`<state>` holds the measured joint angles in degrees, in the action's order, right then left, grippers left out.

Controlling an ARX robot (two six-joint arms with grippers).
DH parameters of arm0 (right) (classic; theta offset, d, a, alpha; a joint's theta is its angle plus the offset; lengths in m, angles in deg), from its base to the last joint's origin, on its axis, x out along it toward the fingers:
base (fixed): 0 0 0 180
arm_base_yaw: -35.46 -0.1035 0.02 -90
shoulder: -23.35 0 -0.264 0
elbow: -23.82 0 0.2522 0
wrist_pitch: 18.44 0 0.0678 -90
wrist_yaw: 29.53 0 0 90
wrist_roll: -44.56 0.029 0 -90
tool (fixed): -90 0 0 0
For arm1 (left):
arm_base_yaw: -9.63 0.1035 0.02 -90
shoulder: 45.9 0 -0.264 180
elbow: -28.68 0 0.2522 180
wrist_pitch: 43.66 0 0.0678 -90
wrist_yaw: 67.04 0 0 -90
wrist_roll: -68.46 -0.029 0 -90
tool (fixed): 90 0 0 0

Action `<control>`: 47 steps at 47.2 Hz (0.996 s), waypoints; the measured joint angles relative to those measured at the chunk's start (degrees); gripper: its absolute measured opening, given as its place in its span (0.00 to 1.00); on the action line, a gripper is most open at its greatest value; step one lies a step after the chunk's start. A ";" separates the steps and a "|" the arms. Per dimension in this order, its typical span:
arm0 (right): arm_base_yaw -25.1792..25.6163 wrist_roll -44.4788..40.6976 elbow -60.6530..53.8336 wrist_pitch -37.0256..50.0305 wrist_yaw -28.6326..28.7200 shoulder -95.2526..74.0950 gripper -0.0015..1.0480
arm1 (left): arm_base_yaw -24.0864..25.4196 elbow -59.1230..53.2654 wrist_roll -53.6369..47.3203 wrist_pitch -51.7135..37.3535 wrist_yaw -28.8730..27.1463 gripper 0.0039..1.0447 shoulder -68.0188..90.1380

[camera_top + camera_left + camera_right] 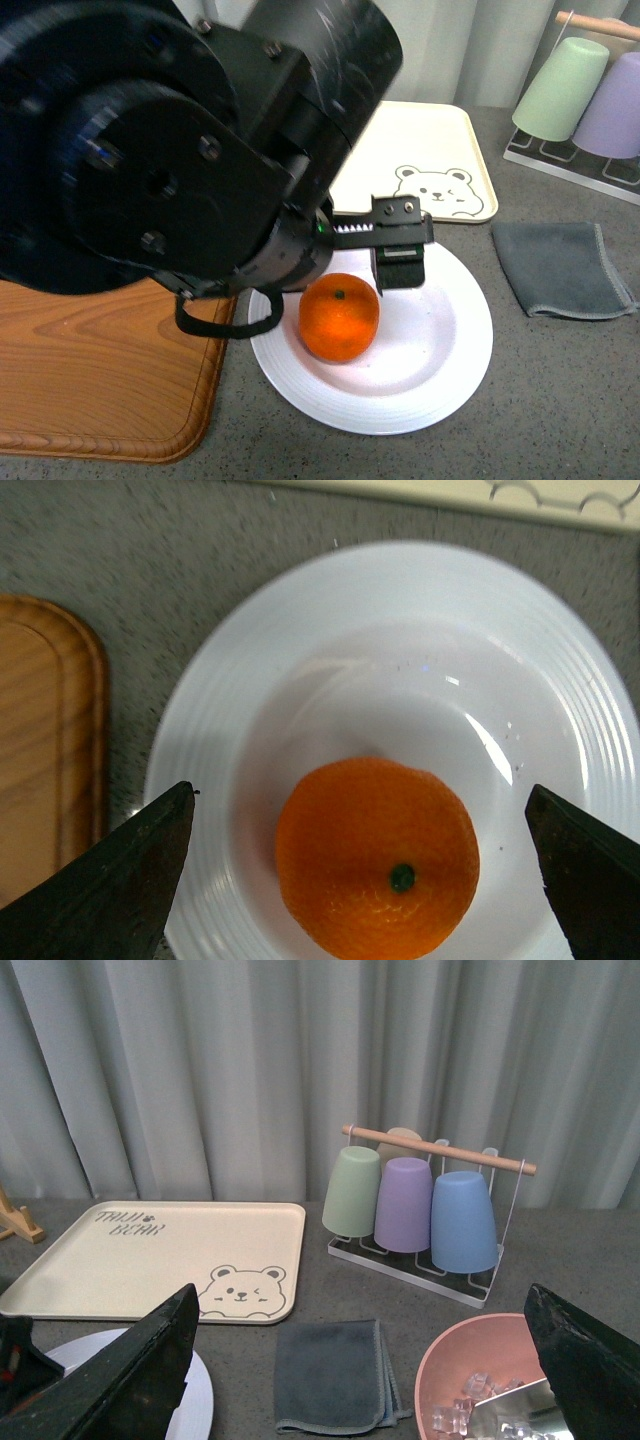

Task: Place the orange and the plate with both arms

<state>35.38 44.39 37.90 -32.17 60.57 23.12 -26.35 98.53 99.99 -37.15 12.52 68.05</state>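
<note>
1. Front view: we see the orange (pixel 340 318) sitting on the white plate (pixel 440 350), left of its middle. The bulky black left arm (pixel 150 160) reaches over the plate's rear edge.
2. Left wrist view: we see the left gripper (pixel 358 790) spread wide and empty, with the orange between its fingers and apart from both.
3. Right wrist view: we see the right gripper (pixel 358 1295) also wide and empty. A bear tray (pixel 150 1250) and a grey cloth (pixel 335 1375) lie ahead of it.
</note>
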 joint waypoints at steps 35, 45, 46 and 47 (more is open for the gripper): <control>0.00 0.00 0.00 0.00 -0.11 0.00 0.91 | 17.40 -38.75 -24.44 -51.12 -7.28 0.63 -28.26; 0.00 0.00 0.00 0.00 0.00 0.00 0.91 | 22.34 -45.68 -29.81 -56.63 -2.71 0.29 -39.67; 0.00 0.00 0.00 0.00 -0.02 0.00 0.91 | 22.73 -46.29 -30.01 -56.19 -2.38 0.25 -40.37; 0.00 0.00 0.00 0.00 -0.02 0.00 0.91 | 23.10 -46.82 -30.12 -55.76 -2.10 0.22 -41.00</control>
<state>35.38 44.39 37.90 -32.17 60.55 23.12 -3.25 51.72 69.87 -92.90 10.42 27.04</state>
